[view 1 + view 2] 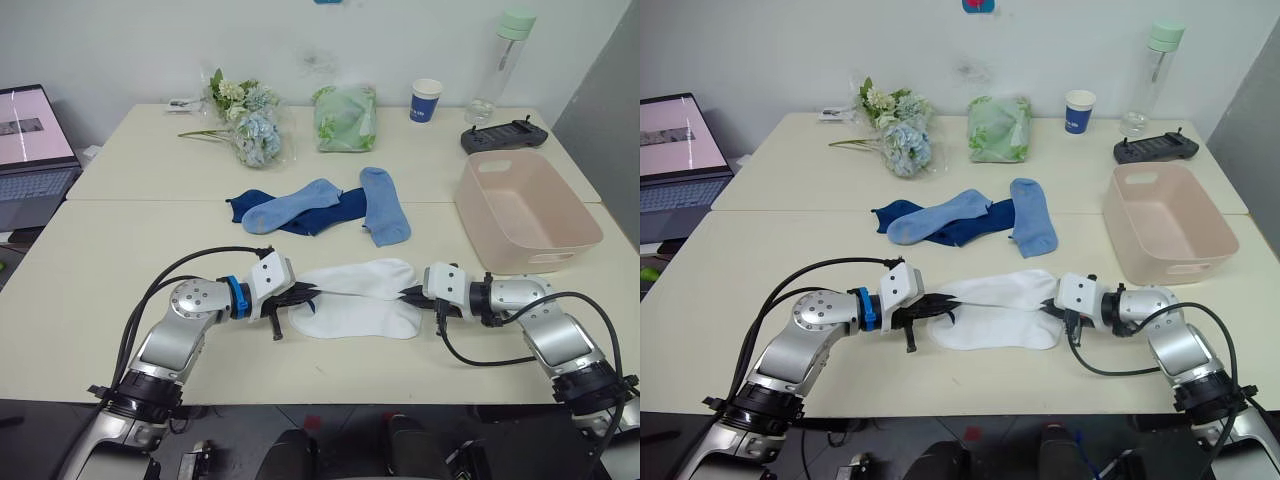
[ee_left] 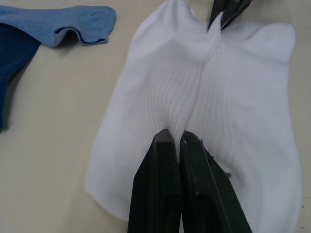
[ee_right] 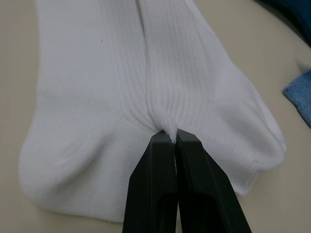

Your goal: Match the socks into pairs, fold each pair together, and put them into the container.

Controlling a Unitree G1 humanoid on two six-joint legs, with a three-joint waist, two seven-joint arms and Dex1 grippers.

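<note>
Two white socks (image 1: 360,297) lie side by side on the table near its front edge. My left gripper (image 1: 310,292) is shut on their left end, pinching a ridge of white fabric (image 2: 181,131). At the opposite end my right gripper (image 1: 407,294) is shut on the white socks (image 3: 163,124) too. Behind them lie two light blue socks (image 1: 385,205) (image 1: 290,205) over the dark navy socks (image 1: 325,213). The pale pink container (image 1: 525,210) stands empty at the right.
A laptop (image 1: 35,150) sits at the far left. Along the back stand a flower bunch (image 1: 248,125), a green bag (image 1: 345,117), a blue paper cup (image 1: 426,100), a bottle (image 1: 500,65) and a black controller (image 1: 503,135).
</note>
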